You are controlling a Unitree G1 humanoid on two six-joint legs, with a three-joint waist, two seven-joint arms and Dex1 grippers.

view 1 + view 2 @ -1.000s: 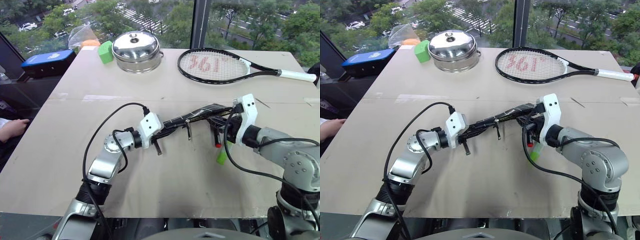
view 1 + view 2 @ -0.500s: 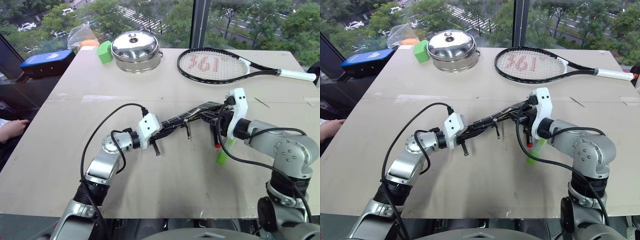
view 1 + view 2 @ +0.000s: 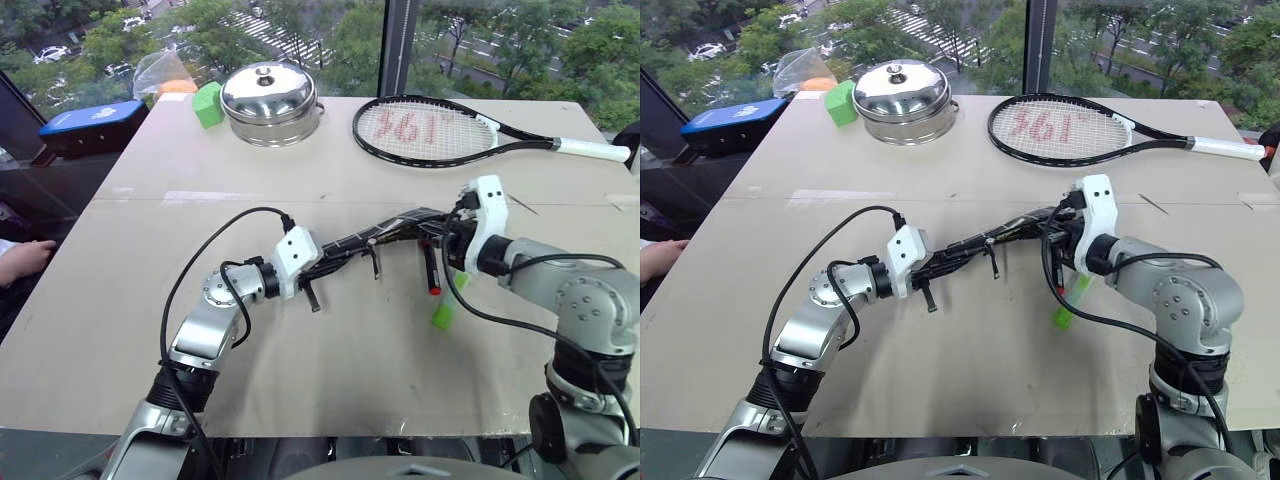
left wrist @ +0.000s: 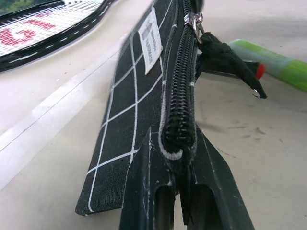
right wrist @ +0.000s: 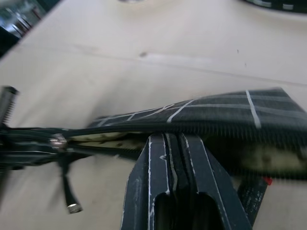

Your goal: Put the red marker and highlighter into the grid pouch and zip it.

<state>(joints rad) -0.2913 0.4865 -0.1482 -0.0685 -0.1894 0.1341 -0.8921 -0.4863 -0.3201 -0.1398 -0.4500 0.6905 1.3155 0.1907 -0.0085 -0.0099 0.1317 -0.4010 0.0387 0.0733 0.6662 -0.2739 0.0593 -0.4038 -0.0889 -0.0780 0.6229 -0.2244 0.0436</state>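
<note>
Both pens out on table (image 3: 330, 380): slim red-capped black marker (image 3: 432, 272) and chunky lime-green highlighter (image 3: 444, 312) under the flat black white-grid fabric pouch (image 3: 375, 238). Left gripper (image 3: 318, 270) and right gripper (image 3: 447, 240) clenched on pouch ends, held aloft. Risk: no gripper free w/o letting pouch sag or drop; zipping now shuts pens out.

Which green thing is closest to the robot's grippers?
The highlighter, a lime-green pen lying just beneath the right gripper. The green block sits far back beside the steel pot.

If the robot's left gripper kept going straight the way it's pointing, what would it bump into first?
The left gripper is shut on the grid pouch, so that's in its way at once. Farther along, probably the right gripper, shut on the pouch's other end, though depth is unclear.
</note>
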